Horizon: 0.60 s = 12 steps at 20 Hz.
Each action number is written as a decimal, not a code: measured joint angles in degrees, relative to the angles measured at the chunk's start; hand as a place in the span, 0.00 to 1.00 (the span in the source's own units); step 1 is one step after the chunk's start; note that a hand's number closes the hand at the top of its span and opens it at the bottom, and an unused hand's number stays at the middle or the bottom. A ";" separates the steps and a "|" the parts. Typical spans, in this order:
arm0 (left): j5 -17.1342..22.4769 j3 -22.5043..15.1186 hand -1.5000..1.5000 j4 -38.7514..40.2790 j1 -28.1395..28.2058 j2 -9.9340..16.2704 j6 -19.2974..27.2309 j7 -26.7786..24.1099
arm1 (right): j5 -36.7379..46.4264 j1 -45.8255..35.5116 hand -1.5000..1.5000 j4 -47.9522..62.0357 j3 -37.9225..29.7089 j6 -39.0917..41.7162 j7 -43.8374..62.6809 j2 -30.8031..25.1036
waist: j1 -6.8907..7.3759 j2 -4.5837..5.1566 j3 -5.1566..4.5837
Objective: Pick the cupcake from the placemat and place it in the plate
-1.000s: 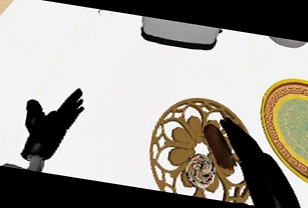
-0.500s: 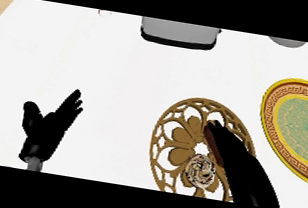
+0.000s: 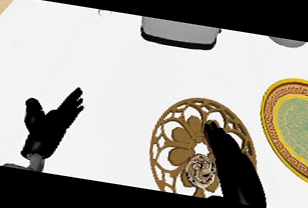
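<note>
The right hand (image 3: 235, 167) lies over the placemat (image 3: 182, 136), fingers straight, just beside the cupcake (image 3: 201, 170), grasping nothing. The left hand (image 3: 49, 124) rests released, fingers up.

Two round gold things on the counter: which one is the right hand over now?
The openwork gold placemat, with the cupcake on it. The right hand lies across it; the yellow plate with its green centre sits apart, further right.

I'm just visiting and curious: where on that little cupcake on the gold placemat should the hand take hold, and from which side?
Probably round its sides, coming from above and the right. The cupcake stands upright on the placemat, seen top-on, small and round, so fingers and thumb can close on opposite sides. The right hand is already right beside it; the left hand rests far off.
</note>
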 measured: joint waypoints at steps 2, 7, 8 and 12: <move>-0.66 0.10 0.50 0.73 -0.73 -0.70 0.16 -0.05 | 0.90 -0.43 0.00 2.43 0.13 -0.09 -0.91 1.04 | 0.00 0.00 0.00; -1.58 0.32 0.50 -0.33 0.52 -1.26 -0.46 -0.04 | 3.20 -2.58 1.00 8.86 0.02 -0.17 -3.38 3.51 | 0.12 -0.13 -0.09; -1.62 0.38 0.50 -0.02 0.89 -1.33 -0.75 -0.67 | 3.49 -3.21 1.00 9.26 0.22 0.61 -3.99 3.25 | 0.13 -0.22 -0.16; -1.73 1.17 0.50 -0.39 0.48 -1.38 -1.22 0.37 | 5.82 -3.73 1.00 10.32 0.23 0.49 -7.78 2.11 | 0.10 -0.49 -0.30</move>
